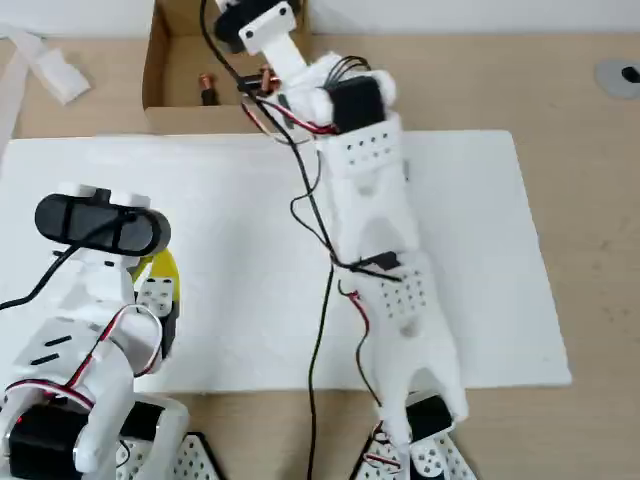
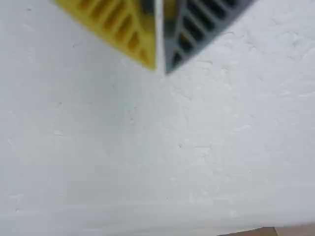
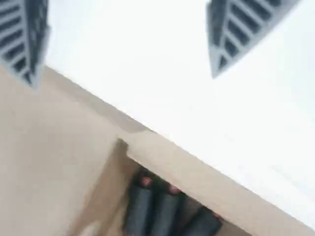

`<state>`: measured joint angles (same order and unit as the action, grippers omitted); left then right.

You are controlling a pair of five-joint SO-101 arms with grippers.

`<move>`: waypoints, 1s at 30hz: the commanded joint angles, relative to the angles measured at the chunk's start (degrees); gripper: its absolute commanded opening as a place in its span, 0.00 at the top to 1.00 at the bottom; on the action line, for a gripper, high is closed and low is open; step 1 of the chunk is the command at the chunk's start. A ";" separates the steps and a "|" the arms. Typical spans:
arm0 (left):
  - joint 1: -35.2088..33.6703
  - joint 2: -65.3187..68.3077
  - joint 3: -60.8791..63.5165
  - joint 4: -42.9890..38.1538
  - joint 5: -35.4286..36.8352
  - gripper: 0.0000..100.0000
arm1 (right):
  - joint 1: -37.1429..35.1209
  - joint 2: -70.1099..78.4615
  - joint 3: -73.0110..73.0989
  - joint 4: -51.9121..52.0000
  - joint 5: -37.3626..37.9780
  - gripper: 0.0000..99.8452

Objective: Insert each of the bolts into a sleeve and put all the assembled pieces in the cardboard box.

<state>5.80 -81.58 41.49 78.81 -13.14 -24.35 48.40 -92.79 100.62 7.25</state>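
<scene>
One arm (image 1: 375,210) outstretched, pincer (image 3: 123,78) over cardboard box (image 1: 190,120)

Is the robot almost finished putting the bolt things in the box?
Nearly, I think. Done: at least four assembled pieces lie in the cardboard box. In hand: nothing; the right arm's fingers hang open above the box, the left arm's fingers are shut over the white mat. Left: probably just backing away.

Perhaps a lab: foam-topped bench (image 1: 580,200)

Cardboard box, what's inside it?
At least four dark sleeves with reddish bolt ends lie in the cardboard box. The right arm above covers part of its inside, so more could be hidden.
</scene>
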 commanded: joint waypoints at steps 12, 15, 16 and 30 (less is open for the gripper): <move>-14.24 0.22 1.05 0.44 -1.32 0.99 | 3.91 -39.43 40.48 1.85 1.93 0.74; -14.51 0.22 1.14 0.44 -1.05 0.98 | 3.38 -50.95 56.31 1.85 5.19 0.74; -14.51 0.22 1.14 0.44 -0.97 0.97 | 3.38 -54.81 61.05 1.49 5.98 0.74; -14.42 15.52 0.44 0.00 1.32 0.91 | 8.22 -110.20 119.16 -12.84 16.26 0.74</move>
<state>-8.26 -69.01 42.73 79.08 -11.91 -19.52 -52.18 17.36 92.26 22.99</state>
